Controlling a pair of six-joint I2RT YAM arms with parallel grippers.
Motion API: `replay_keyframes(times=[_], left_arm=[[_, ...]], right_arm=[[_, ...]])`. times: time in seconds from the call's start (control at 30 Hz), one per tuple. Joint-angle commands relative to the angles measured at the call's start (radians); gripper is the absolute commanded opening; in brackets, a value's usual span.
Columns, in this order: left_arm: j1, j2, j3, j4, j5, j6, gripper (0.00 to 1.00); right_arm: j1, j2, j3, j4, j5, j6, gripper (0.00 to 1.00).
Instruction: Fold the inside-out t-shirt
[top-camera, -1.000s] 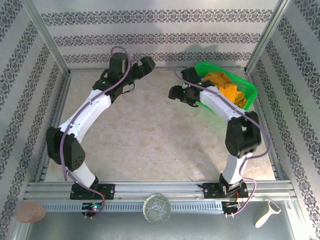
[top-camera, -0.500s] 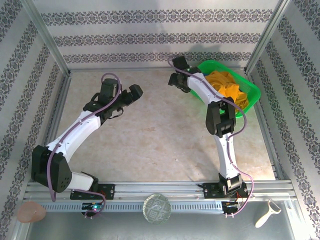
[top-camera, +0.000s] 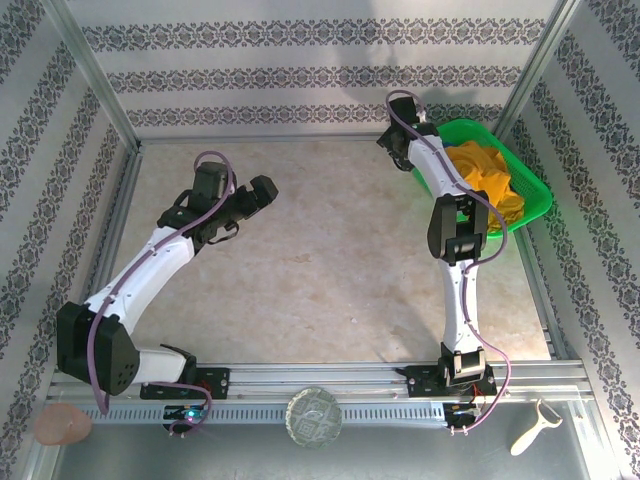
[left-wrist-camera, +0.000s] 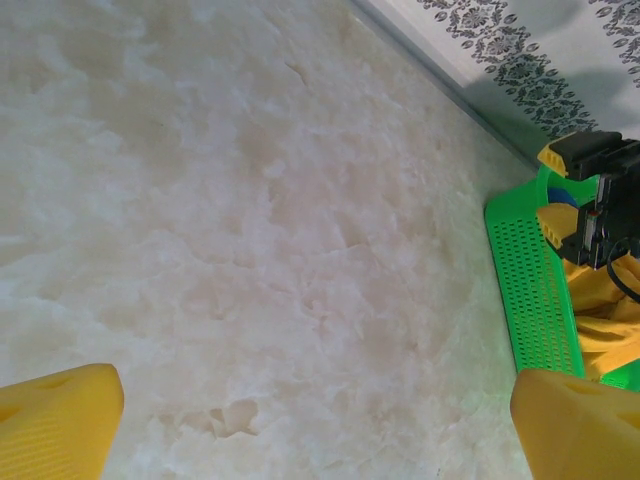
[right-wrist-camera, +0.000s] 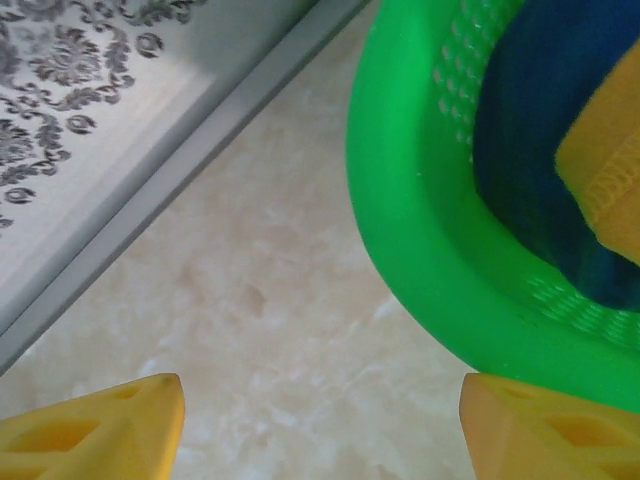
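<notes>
Shirt (top-camera: 485, 175) lay heaped in green basket (right-wrist-camera: 420, 250) with blue garment (right-wrist-camera: 530, 120); right claw (right-wrist-camera: 320, 430) gaped empty outside its rim; left claw (left-wrist-camera: 320, 420) wide open, empty, above surface (top-camera: 330, 270).

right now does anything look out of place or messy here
The t-shirt is crumpled in the green basket at the far right corner, heaped over a dark blue garment rather than spread out. The basket sits askew on the table.
</notes>
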Motion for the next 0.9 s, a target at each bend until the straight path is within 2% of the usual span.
replay_keyframes(times=[0.0, 0.1, 0.2, 0.53, 0.73, 0.87], left_arm=[[0.008, -0.031, -0.020, -0.039, -0.007, 0.016, 0.99], [0.009, -0.035, -0.025, -0.032, 0.000, 0.004, 0.99], [0.009, -0.035, -0.021, -0.032, 0.017, -0.002, 0.99], [0.005, -0.074, -0.029, -0.054, 0.051, 0.006, 0.99], [-0.003, -0.069, -0.038, -0.049, 0.081, 0.012, 0.99], [-0.007, -0.070, -0.052, -0.035, 0.086, 0.006, 0.99]], right_arm=[[0.005, 0.009, 0.080, 0.000, -0.102, -0.053, 0.72], [0.028, -0.099, -0.007, 0.046, -0.134, -0.101, 0.73], [0.019, -0.245, -0.171, 0.096, -0.126, -0.129, 0.74], [-0.158, -0.617, -0.720, 0.117, -0.029, -0.165, 0.84], [-0.210, -0.729, -0.926, 0.116, 0.038, -0.185, 0.88], [-0.217, -0.776, -1.023, 0.123, 0.037, -0.166, 0.88]])
